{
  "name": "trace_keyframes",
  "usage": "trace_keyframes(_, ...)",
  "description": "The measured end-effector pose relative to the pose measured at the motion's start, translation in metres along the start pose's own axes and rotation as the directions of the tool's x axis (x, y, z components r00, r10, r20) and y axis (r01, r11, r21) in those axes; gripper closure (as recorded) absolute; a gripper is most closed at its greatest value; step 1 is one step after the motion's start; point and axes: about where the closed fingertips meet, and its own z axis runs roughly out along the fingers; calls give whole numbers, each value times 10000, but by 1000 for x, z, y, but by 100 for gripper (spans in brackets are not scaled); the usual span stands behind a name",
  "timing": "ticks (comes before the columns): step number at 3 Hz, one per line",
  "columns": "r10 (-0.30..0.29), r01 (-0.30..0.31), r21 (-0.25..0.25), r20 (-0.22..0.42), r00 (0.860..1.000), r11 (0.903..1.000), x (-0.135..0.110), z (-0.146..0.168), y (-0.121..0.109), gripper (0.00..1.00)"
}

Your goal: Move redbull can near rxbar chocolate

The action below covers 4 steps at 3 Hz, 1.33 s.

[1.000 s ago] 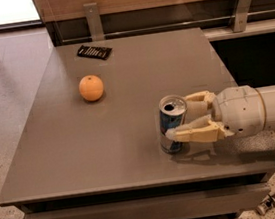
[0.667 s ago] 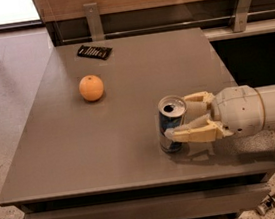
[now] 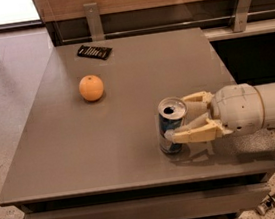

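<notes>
Gripper (image 3: 178,120), reaching in from the right, with both fingers (image 3: 194,135) closed against the upright redbull can (image 3: 172,127) at the table's (image 3: 108,155) near right. Rxbar chocolate (image 3: 94,51) lies well apart at the far edge, orange (image 3: 91,88) between. Only the gripper has closed since the earlier frames.
</notes>
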Motion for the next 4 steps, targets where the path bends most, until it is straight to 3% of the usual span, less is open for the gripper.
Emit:
trace_keyframes(2, 1078, -1074, 100, -446, 9932, 9942, -35, -5, -117, 100)
trace_keyframes(3, 1460, -1434, 610, -410, 9884, 9878, -51, 8, -200, 100)
trace_keyframes(4, 1457, -1421, 1204, -217, 9891, 9825, -61, 17, -252, 100)
